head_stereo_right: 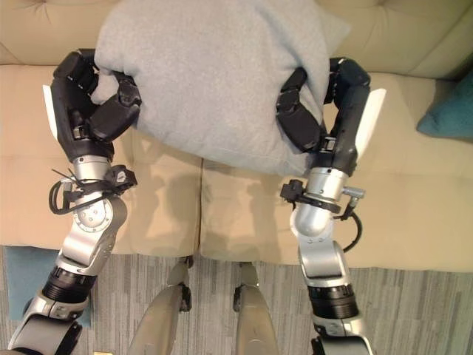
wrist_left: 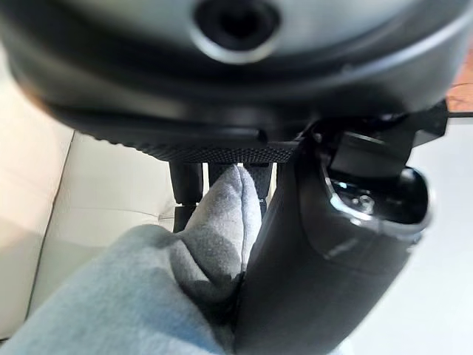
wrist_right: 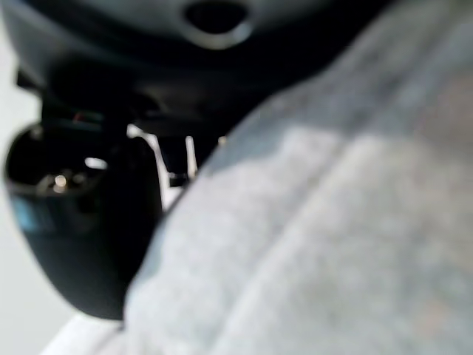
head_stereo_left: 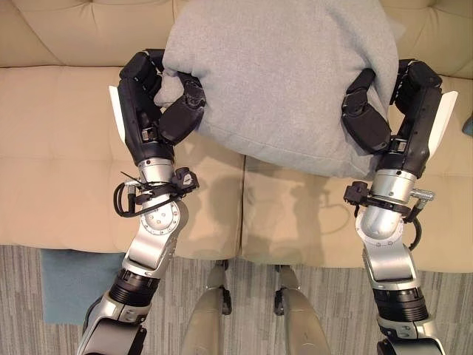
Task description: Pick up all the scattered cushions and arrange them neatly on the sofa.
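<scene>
A large grey cushion (head_stereo_left: 281, 74) is held between both hands above the beige sofa (head_stereo_left: 59, 155), in front of its backrest. My left hand (head_stereo_left: 174, 111) grips the cushion's left corner, thumb and fingers pinching the fabric (wrist_left: 222, 222). On the other side, my right hand (head_stereo_left: 366, 118) is curled round the cushion's right edge (wrist_right: 332, 222), thumb on top. A teal cushion (head_stereo_right: 451, 111) lies on the sofa seat at the far right.
The sofa has two seat pads that meet at a seam (head_stereo_left: 242, 214) below the held cushion. A teal cloth or cushion (head_stereo_left: 74, 281) lies on the striped grey floor (head_stereo_left: 332, 310) at lower left, against the sofa's front.
</scene>
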Motion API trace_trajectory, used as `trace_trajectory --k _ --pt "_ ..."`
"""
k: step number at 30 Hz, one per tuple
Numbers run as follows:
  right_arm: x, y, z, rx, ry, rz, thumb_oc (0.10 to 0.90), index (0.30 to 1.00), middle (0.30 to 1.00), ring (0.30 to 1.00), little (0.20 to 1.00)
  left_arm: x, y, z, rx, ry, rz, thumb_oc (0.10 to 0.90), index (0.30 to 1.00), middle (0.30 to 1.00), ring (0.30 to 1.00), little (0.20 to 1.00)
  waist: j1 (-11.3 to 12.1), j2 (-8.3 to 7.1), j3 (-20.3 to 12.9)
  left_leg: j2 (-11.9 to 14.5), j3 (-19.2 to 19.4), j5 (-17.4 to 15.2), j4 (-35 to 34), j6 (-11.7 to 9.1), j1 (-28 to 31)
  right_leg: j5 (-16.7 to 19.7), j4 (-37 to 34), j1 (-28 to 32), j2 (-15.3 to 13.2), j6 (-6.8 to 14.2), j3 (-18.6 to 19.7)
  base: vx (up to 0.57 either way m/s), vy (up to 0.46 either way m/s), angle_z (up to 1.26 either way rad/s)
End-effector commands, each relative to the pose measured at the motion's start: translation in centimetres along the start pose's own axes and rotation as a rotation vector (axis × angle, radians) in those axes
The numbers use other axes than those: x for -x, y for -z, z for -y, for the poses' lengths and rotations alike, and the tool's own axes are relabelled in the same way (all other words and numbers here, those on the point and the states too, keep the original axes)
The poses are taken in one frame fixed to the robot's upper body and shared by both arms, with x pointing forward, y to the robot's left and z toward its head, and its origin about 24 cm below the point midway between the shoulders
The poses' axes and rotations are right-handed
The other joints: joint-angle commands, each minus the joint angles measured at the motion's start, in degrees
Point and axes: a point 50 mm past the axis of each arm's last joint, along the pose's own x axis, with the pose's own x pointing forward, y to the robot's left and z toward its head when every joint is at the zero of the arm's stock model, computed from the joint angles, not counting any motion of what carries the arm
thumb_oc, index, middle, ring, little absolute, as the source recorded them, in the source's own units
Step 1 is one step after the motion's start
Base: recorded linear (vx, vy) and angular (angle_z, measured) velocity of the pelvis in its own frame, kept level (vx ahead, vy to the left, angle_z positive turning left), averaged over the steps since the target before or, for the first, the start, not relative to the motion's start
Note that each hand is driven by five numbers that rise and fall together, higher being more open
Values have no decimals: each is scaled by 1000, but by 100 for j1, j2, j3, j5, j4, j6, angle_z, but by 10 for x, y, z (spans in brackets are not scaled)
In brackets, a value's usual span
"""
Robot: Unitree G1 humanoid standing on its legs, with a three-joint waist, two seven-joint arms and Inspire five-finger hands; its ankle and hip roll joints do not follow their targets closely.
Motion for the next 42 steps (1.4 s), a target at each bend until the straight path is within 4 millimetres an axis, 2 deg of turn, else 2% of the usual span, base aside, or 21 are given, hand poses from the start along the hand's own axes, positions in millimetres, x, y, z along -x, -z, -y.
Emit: trace_trajectory --k 1,3,8,10,14,16,18,20,21,22,25,27,28,29,31,37,38,39,40,41,42 --pt "0 -105 4 -331 53 581 400 300 300 300 300 5 -96 36 251 227 538 400 300 300 300 300 -64 -209 -927 9 78 -661 2 -272 335 -728 727 -62 -33 370 286 -58 11 1" --pt "0 -109 6 -334 72 609 400 300 300 300 300 5 -99 34 242 215 560 400 300 300 300 300 -65 -208 -927 0 88 -674 2 -261 347 -739 728 -45 -41 364 313 -49 11 2" --pt "-7 -126 10 -318 110 710 400 300 300 300 300 3 -124 32 230 201 710 400 300 300 300 300 -30 -235 -1049 20 71 -672 2 -280 430 -755 711 70 -41 354 284 -7 -1 0" --pt "-11 -130 10 -314 119 736 400 300 300 300 300 1 -128 33 223 199 738 400 300 300 300 300 -33 -238 -1057 22 61 -680 2 -284 487 -777 727 123 -41 347 270 0 0 0" --pt "-25 -137 3 -289 126 774 400 300 300 300 300 -9 -132 46 226 210 760 400 300 300 300 300 -22 -266 -1146 52 52 -693 2 -298 582 -829 780 201 -43 329 242 3 -11 2" --pt "-44 -133 -9 -232 126 749 400 300 300 300 300 -24 -121 62 195 227 693 400 300 300 300 300 17 -292 -1175 59 52 -667 2 -303 577 -827 813 193 -45 322 210 -14 -36 4" --pt "-53 -133 -15 -210 124 745 400 300 300 300 300 -31 -114 71 196 234 658 400 300 300 300 300 41 -300 -1158 60 35 -660 2 -303 557 -827 824 169 -46 319 196 -4 -15 3" --pt "-77 -125 -32 -106 111 695 400 300 300 300 300 -51 -91 90 119 245 542 400 300 300 300 300 92 -316 -1143 71 11 -651 2 -315 519 -851 849 120 -41 317 171 -7 -34 7" --pt "-79 -126 -32 -106 113 699 400 300 300 300 300 -52 -92 91 121 244 547 400 300 300 300 300 95 -310 -1126 72 13 -616 2 -313 492 -816 843 95 -39 314 173 -15 -31 5" --pt "-94 -117 -43 -60 90 634 400 300 300 300 300 -65 -77 101 78 266 456 400 300 300 300 300 118 -311 -1083 79 17 -593 2 -330 421 -834 865 31 -36 316 144 -32 -30 5" --pt "-115 -98 -56 19 39 507 400 300 300 300 300 -85 -58 107 12 283 345 400 300 300 300 300 163 -297 -998 94 -7 -505 2 -347 265 -809 902 -131 -20 311 106 -35 -31 9" --pt "-120 -94 -60 27 26 476 400 300 300 300 300 -89 -54 108 -10 291 323 400 300 300 300 300 168 -287 -966 99 -19 -490 2 -348 222 -803 906 -169 -14 306 111 -17 -11 0" --pt "-128 -79 -65 60 6 384 400 300 300 300 300 -97 -43 110 -70 300 270 400 300 300 300 300 187 -279 -876 122 -17 -433 2 -367 129 -784 913 -248 -4 297 89 0 0 0" --pt "-129 -79 -65 60 6 386 400 300 300 300 300 -97 -44 110 -70 300 271 400 300 300 300 300 186 -278 -869 123 -17 -432 2 -367 126 -784 915 -253 -4 297 90 -56 -23 2" --pt "-138 -59 -68 94 -7 268 400 300 300 300 300 -109 -33 107 -140 286 216 400 300 300 300 300 205 -254 -749 138 -32 -373 2 -384 5 -767 951 -392 17 294 69 -37 -17 1" --pt "-131 -33 -81 141 -90 146 400 300 300 300 300 -108 -10 99 -193 278 114 400 300 300 300 300 197 -229 -579 163 -25 -320 2 -405 -104 -768 1007 -555 46 283 72 -21 -8 0" --pt "-129 -27 -85 123 -112 109 518 476 476 476 476 -106 -2 98 -197 287 76 467 401 401 401 401 185 -222 -525 160 -5 -304 2 -407 -140 -747 1014 -592 56 281 80 -36 -11 -5" --pt "-129 -27 -85 123 -112 109 580 571 571 571 571 -106 -2 98 -197 287 76 605 608 608 608 608 186 -223 -526 160 -4 -304 2 -407 -141 -747 1013 -593 56 281 80 -43 -7 -9" --pt "-126 -22 -86 120 -125 85 770 855 855 855 855 -105 2 96 -206 293 64 800 900 900 900 900 180 -202 -476 162 1 -290 2 -412 -158 -738 1012 -618 57 277 76 -26 0 -8" --pt "-123 -20 -87 123 -136 81 800 900 900 900 900 -102 5 94 -202 288 49 800 900 900 900 900 175 -198 -458 165 10 -287 2 -415 -170 -736 1011 -624 58 276 77 -35 -2 -5" --pt "-121 -18 -88 125 -141 77 800 900 900 900 900 -100 9 93 -190 279 31 800 900 900 900 900 170 -191 -440 163 13 -284 2 -417 -175 -733 1014 -630 56 273 79 -31 -3 0"
